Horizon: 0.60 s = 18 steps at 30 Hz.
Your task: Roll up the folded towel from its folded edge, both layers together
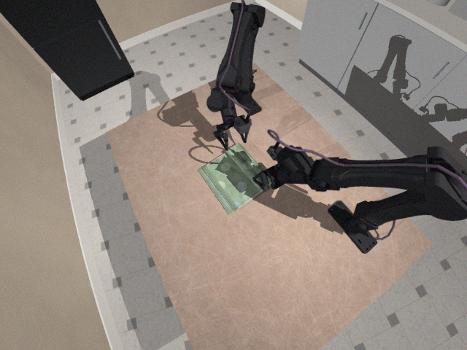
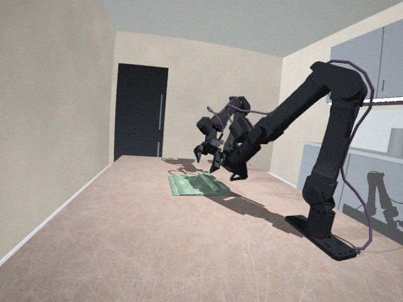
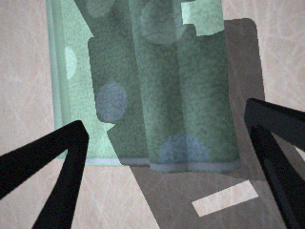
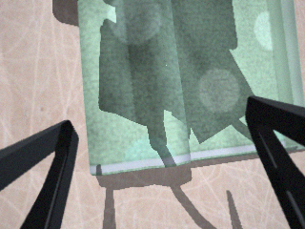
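The green towel [image 1: 223, 184] [image 2: 182, 185] [image 3: 78, 97] [image 4: 202, 62] with pale spots lies folded on the table. Its side toward the arms carries a broad, low turned-over band [image 1: 246, 151] [image 3: 191, 95] [image 4: 138, 86] with a lengthwise crease. The rest lies flat, with stepped layer edges at the far side. My left gripper [image 1: 260, 184] [image 3: 160, 118] is open and empty above one end of the towel, its fingers either side of the band. My right gripper [image 1: 236, 145] [image 2: 204, 167] [image 4: 156, 118] is open and empty above the other end. Arm shadows hide part of the towel's surface.
The tan table [image 1: 241, 271] [image 2: 162, 240] extends around the towel. The left arm's black base plate [image 1: 352, 227] [image 2: 325, 241] stands near one table edge. A dark cabinet [image 1: 82, 41] [image 2: 140, 110] stands beyond the table, and pale cabinets [image 1: 339, 37] line the wall behind the arms.
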Each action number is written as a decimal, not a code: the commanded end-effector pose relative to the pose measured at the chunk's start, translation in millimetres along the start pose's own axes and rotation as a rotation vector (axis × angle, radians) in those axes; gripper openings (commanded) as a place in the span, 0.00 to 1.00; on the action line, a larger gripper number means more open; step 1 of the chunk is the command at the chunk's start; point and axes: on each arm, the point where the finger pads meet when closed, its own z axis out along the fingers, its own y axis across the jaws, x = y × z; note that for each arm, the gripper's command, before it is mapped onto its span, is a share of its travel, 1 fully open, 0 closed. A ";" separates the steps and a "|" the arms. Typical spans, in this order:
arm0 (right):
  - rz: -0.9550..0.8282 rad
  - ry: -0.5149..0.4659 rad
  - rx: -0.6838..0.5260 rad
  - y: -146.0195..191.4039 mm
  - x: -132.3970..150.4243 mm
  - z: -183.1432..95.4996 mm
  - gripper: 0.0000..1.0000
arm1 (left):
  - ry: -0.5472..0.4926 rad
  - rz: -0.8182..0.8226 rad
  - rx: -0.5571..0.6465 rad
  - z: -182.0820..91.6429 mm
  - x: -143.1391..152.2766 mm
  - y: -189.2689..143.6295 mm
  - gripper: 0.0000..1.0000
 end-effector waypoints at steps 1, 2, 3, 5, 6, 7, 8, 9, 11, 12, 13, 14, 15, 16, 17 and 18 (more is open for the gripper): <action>-0.011 -0.025 0.024 -2.0 -7.6 -4.2 0.98 | -0.013 -0.009 -0.014 5.5 -0.1 0.3 0.98; -0.011 -0.025 0.024 -2.0 -7.6 -4.2 0.98 | -0.013 -0.009 -0.014 7.4 1.4 -0.6 0.98; -0.011 -0.025 0.024 -2.0 -7.6 -4.2 0.98 | -0.013 -0.009 -0.014 8.8 2.5 -1.2 0.98; -0.011 -0.025 0.024 -2.0 -7.6 -4.2 0.98 | -0.013 -0.009 -0.014 9.5 3.1 -1.5 0.98; -0.011 -0.025 0.024 -2.0 -7.6 -4.2 0.98 | -0.013 -0.009 -0.014 10.1 3.6 -1.8 0.98; -0.011 -0.025 0.024 -2.0 -7.6 -4.2 0.98 | -0.013 -0.009 -0.014 11.2 4.5 -2.3 0.98; -0.011 -0.025 0.024 -2.0 -7.6 -4.2 0.98 | -0.013 -0.009 -0.014 12.5 5.5 -2.9 0.98; -0.011 -0.025 0.024 -2.0 -7.6 -4.2 0.98 | -0.013 -0.009 -0.014 14.1 6.8 -3.6 0.98; -0.011 -0.025 0.024 -2.0 -7.6 -4.2 0.98 | -0.013 -0.009 -0.014 17.8 9.8 -5.3 0.98; -0.011 -0.025 0.024 -2.0 -7.6 -4.2 0.98 | -0.013 -0.009 -0.014 19.9 11.5 -6.3 0.98; -0.011 -0.025 0.024 -2.0 -7.6 -4.2 0.98 | -0.013 -0.009 -0.014 22.0 13.2 -7.3 0.98; -0.011 -0.025 0.024 -2.0 -7.6 -4.2 0.98 | -0.013 -0.009 -0.014 24.1 14.9 -8.2 0.98; -0.011 -0.025 0.024 -2.0 -7.6 -4.2 0.98 | -0.013 -0.009 -0.014 26.2 16.6 -9.2 0.98; -0.011 -0.025 0.024 -2.0 -7.6 -4.2 0.98 | -0.013 -0.009 -0.014 26.2 16.6 -9.2 0.98; -0.011 -0.025 0.024 -2.0 -7.6 -4.2 0.98 | -0.013 -0.009 -0.014 26.2 16.6 -9.2 0.98; -0.011 -0.025 0.024 -2.0 -7.6 -4.2 0.98 | -0.013 -0.009 -0.014 28.1 18.2 -10.1 0.98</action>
